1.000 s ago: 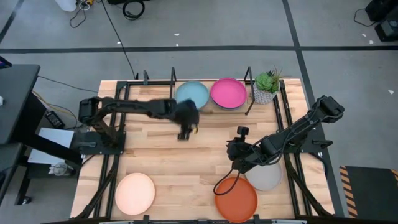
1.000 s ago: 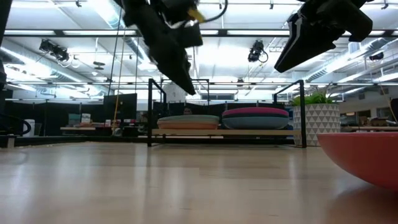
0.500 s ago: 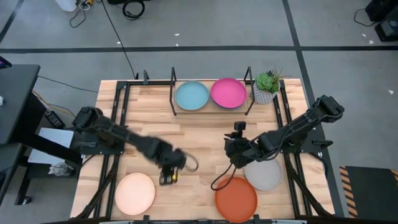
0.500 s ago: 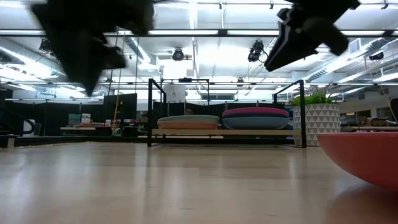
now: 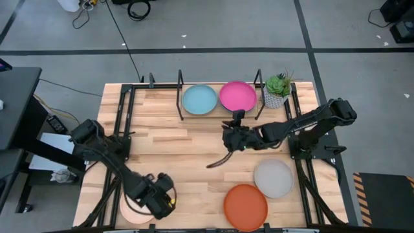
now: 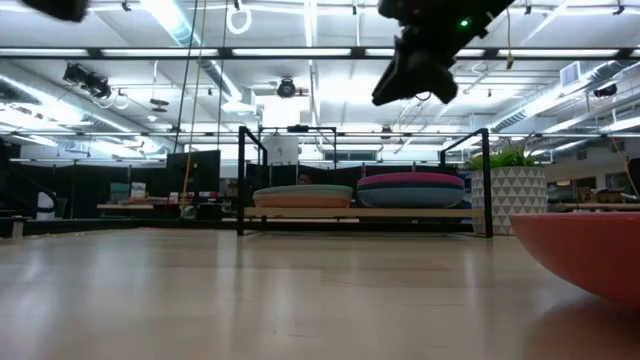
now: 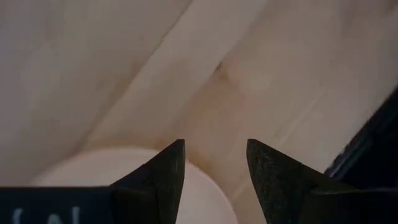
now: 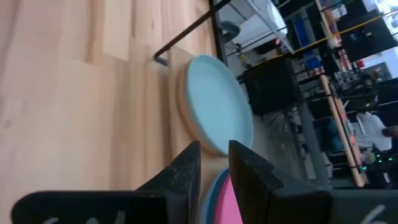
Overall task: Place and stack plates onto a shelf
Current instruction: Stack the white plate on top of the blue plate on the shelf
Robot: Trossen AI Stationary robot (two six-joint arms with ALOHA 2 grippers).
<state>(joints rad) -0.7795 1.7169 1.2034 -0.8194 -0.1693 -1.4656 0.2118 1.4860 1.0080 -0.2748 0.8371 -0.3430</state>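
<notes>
On the shelf [image 5: 180, 103] at the table's far edge, the light teal plate [image 5: 199, 99] lies on a tan-brown one. Beside it the magenta plate [image 5: 237, 96] tops a stack with a blue rim [image 8: 211, 190]. The cream plate [image 5: 132, 208] lies on the table at the near left, the orange plate [image 5: 246, 207] and grey plate [image 5: 273, 178] at the near right. My left gripper [image 7: 214, 155] hovers open above the cream plate's [image 7: 112, 180] edge. My right gripper [image 5: 229, 137] hangs mid-table just in front of the shelf, open by a narrow gap [image 8: 214, 155], holding nothing.
A potted plant [image 5: 277, 89] in a white pot stands right of the shelf. Long black rails [image 5: 123, 129] run along the table's left and right sides. Bare wood [image 5: 181, 149] lies between the shelf and the near plates.
My left gripper has swept from in front of the shelf down to the near-left corner, ending over the cream plate. My right gripper has moved from beside the grey and orange plates toward the far edge and somewhat left, up to the shelf. No plate has moved.
</notes>
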